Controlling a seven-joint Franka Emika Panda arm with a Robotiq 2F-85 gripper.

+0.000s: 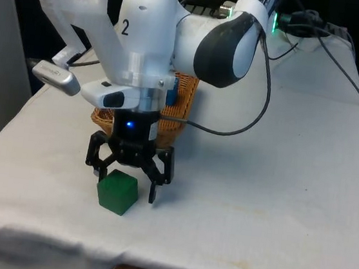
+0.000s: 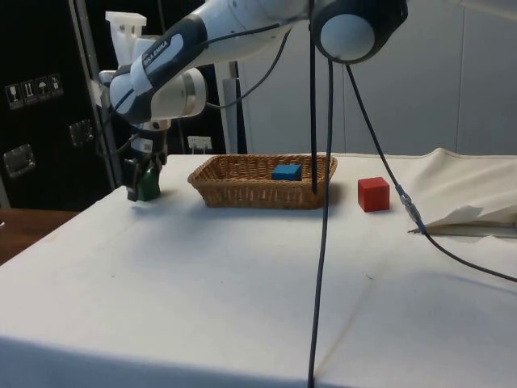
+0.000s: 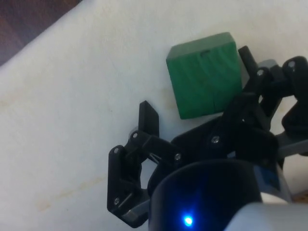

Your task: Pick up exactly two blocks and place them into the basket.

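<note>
The gripper [image 1: 127, 182] hangs low over the cloth [image 1: 275, 204] at the table's near end, its fingers spread wide. The green block [image 1: 118, 192] sits on the cloth between them; in the wrist view one finger [image 3: 246, 60] lies just beside the block [image 3: 206, 76] and the other finger [image 3: 148, 118] stands apart from it. The basket [image 2: 262, 182] is just behind the gripper [image 2: 142, 184], with a blue block [image 2: 286, 171] inside. A red block [image 2: 373, 194] rests on the cloth near the basket's far side.
</note>
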